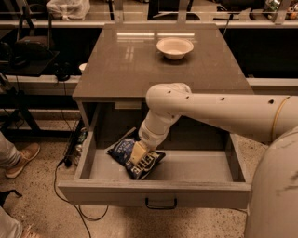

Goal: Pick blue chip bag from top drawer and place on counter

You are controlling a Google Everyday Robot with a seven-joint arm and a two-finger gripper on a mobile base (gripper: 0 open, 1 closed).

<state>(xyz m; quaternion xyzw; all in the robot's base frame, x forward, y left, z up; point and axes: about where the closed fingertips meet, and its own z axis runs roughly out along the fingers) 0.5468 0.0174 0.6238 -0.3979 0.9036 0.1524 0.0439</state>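
The blue chip bag point(122, 149) lies crumpled on the floor of the open top drawer point(153, 192), left of centre, with white lettering showing. My gripper point(138, 155) reaches down from the white arm point(209, 109) into the drawer and sits right on top of the bag's middle. The counter point(135, 65) is the glossy grey-brown top above the drawer. The drawer's dark pull handle point(160, 203) faces the front.
A white bowl point(174, 47) stands near the counter's back edge, slightly right of centre. A small white cup point(83, 68) is beside the counter's left edge. Cables point(70, 195) and a person's shoe point(21, 160) are on the floor at left. A cluttered shelf point(67, 7) runs behind.
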